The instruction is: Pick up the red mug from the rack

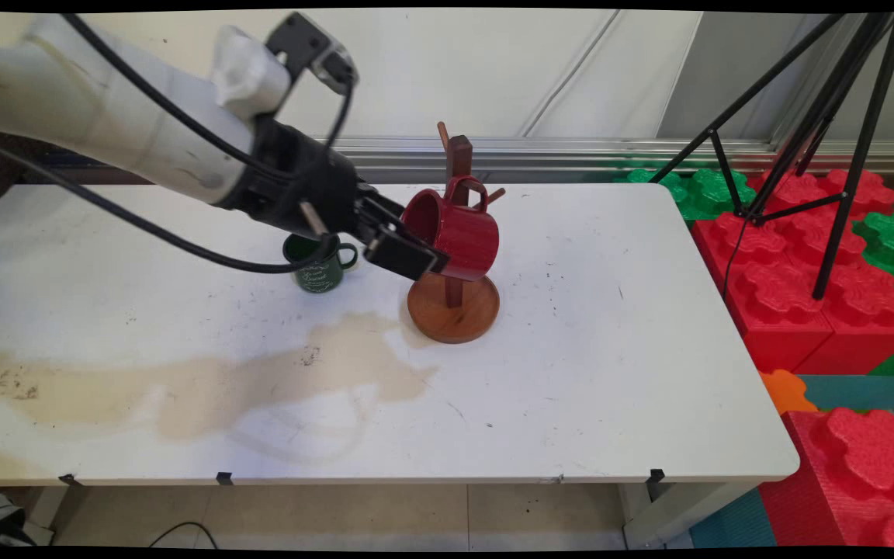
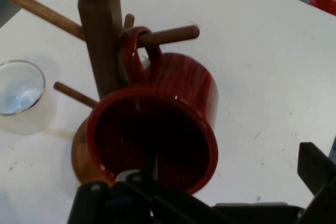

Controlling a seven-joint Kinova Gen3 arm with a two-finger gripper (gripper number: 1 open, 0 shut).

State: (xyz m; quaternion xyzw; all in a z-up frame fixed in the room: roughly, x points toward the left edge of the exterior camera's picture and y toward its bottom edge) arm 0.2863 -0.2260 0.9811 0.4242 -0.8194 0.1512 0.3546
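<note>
Red mug [image 1: 455,233] hangs by handle on wooden mug tree [image 1: 453,307] peg, table [image 1: 610,349] centre; gripper [image 1: 416,247] at its rim, fingers spread, gripping nothing. Green mug [image 1: 321,268] behind, white script unreadable

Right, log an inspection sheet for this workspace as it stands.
Surface: white table, large tan shadow of the arm, scuff marks.
Job's things: red mug hangs by its handle on a peg of the wooden mug tree.
Clutter: green mug behind the arm; clear cup beside the tree.
Grippers: gripper at the red mug's mouth, jaws apart.
Cables: black cables hang from the arm.
Surroundings: red and green blocks, black tripod, wall behind.
</note>
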